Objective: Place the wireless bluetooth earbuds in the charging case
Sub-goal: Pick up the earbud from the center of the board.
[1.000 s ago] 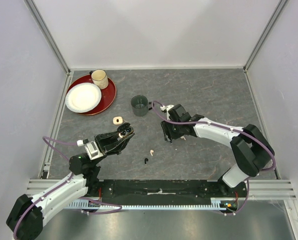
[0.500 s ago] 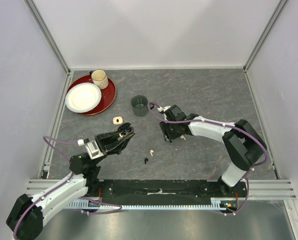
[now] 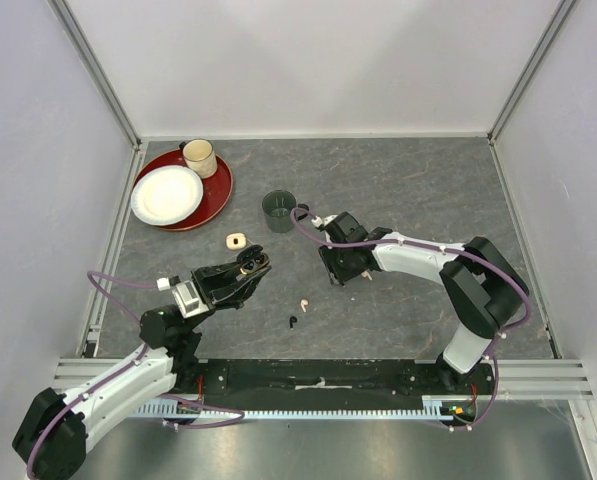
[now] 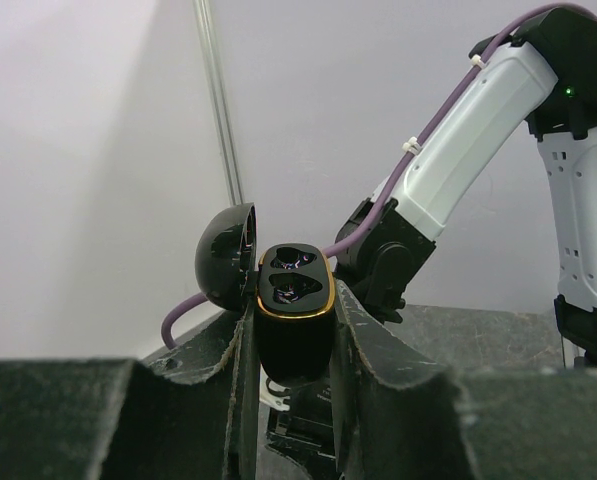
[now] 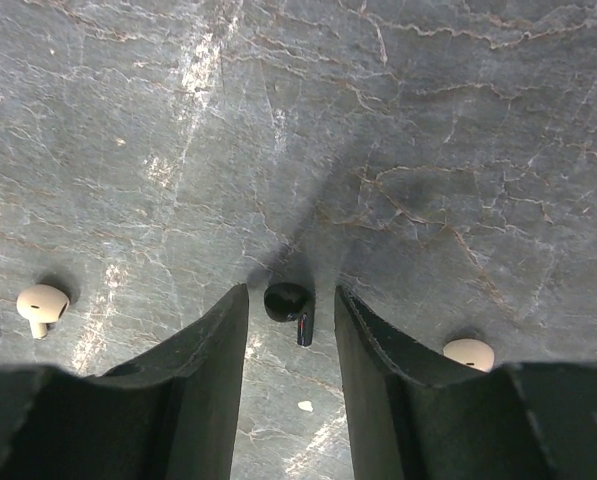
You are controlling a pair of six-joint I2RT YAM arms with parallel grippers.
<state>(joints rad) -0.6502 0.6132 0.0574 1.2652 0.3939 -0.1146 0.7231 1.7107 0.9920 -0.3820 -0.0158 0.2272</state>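
My left gripper (image 3: 246, 268) is shut on the black charging case (image 4: 295, 320), held up off the table. The case's lid (image 4: 226, 258) is open and both of its sockets are empty. My right gripper (image 5: 290, 318) is down at the table, open, with a black earbud (image 5: 288, 302) lying between its fingers and a small gap on each side. In the top view that earbud is hidden under the right gripper (image 3: 336, 270). A white earbud (image 5: 40, 305) lies to the left and another white earbud (image 5: 468, 353) to the right. In the top view, a white earbud (image 3: 304, 303) and a black earbud (image 3: 293, 321) lie between the arms.
A green mug (image 3: 279, 211) stands just behind the right gripper. A small cream case (image 3: 236, 240) lies left of it. At the back left is a red tray (image 3: 216, 196) with a white plate (image 3: 166, 194) and a beige cup (image 3: 199, 157). White walls enclose the table.
My right gripper's fingers have narrowed around the black earbud, and that arm has shifted slightly left. The left arm and the case have not moved.
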